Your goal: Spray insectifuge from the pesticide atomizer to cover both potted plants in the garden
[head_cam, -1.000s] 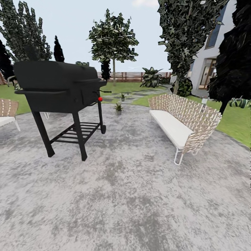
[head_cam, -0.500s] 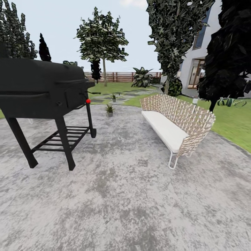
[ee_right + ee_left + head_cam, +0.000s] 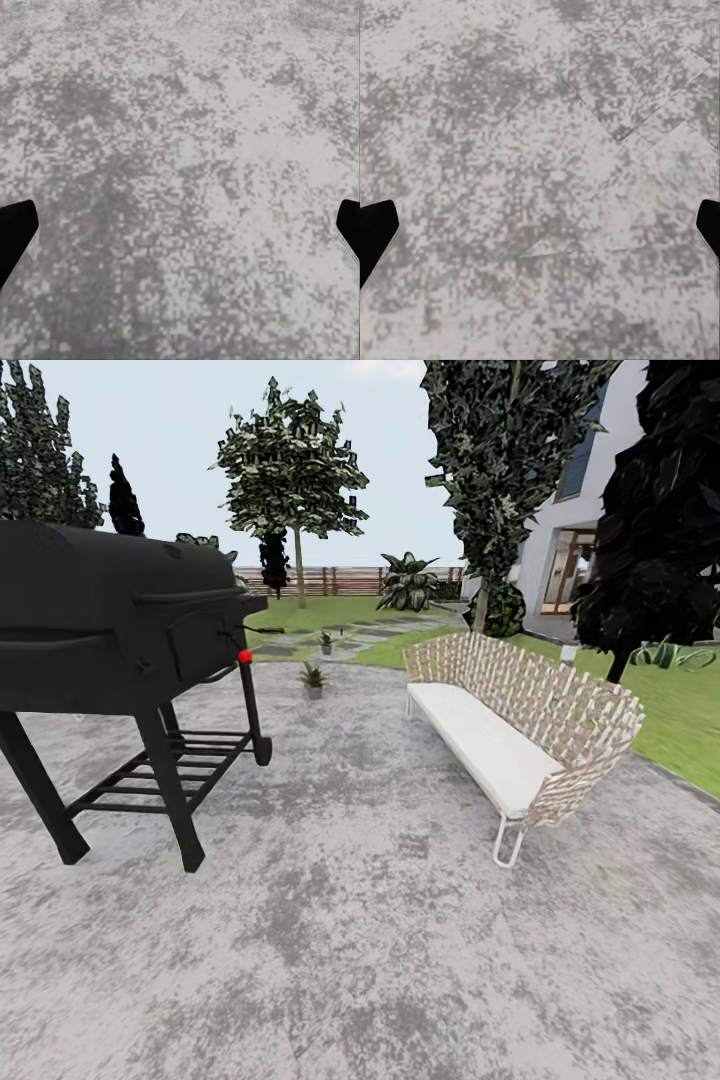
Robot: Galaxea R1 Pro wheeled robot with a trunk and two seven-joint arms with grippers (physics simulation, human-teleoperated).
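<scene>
The robot stands on the grey paved patio, looking across it toward the lawn. A black barbecue grill fills the left of the frame; a small red knob-like dot shows at its right end, and whether that is the sprayer bottle's red top cannot be told at this size. A woven bench with a white cushion sits at centre right. The two potted plants lie beyond, near the middle of the frame: the nearer plant at the patio's far edge, the farther plant on the grass by the stepping stones. Both sit low and in the open, probably easy to spray from above. In each wrist view the left fingers and right fingers sit spread wide at the frame edges, over bare paving, holding nothing, presumably ready for a pickup.
</scene>
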